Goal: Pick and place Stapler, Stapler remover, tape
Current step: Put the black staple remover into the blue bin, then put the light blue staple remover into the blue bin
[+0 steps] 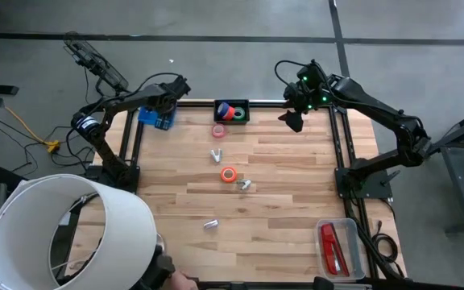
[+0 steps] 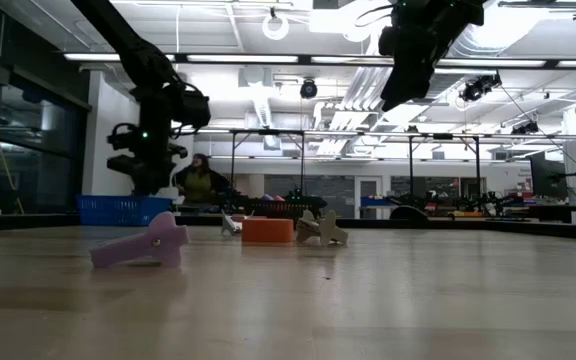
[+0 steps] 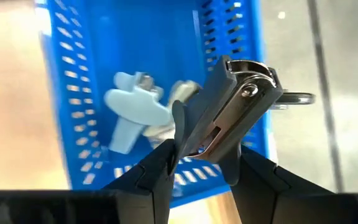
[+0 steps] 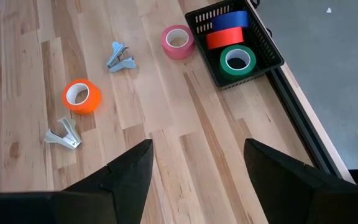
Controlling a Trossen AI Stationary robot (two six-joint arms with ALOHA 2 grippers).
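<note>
Left wrist view shows the left claw pinched on a silvery metal staple remover above the blue perforated plastic basket, where a pale blue staple remover already lies. High up at the tabletop's far edge, the right claw hangs with fingers spread and holds nothing. Below it sit a pink tape roll and an orange tape roll on the wood, while green, red and blue rolls fill the black basket. The glossy red stapler lies in a clear tray at the near right corner. No writing is legible.
</note>
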